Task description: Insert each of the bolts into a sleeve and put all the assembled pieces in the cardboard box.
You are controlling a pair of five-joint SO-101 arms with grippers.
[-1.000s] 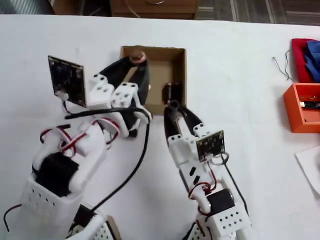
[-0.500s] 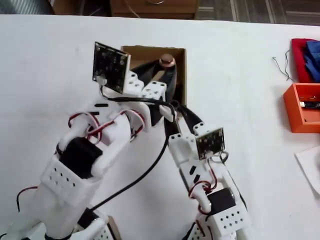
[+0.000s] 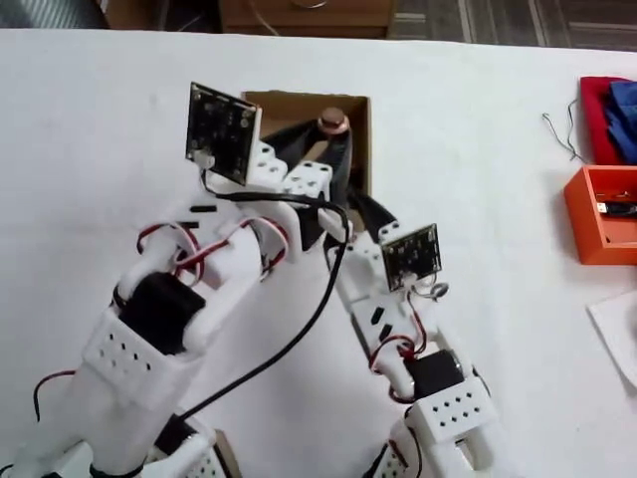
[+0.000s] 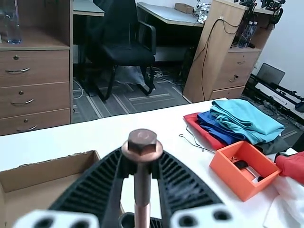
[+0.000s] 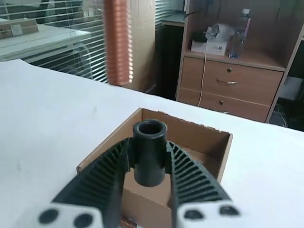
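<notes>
Across the white table (image 3: 478, 119) we see the cardboard box (image 3: 364, 149) at the far side. Over it, the left gripper (image 4: 142, 164) is clenched on a copper bolt (image 4: 142, 141). At the box's near edge, the right gripper (image 5: 150, 159) grasps a black sleeve (image 5: 150, 142). We see the bolt upright, head up, its threaded tip above and just beside the sleeve's open mouth

One bolt (image 4: 141, 142) clearly seen, one sleeve (image 5: 150, 152) — one cardboard box (image 3: 354, 106), one orange bin (image 3: 587, 227).
</notes>
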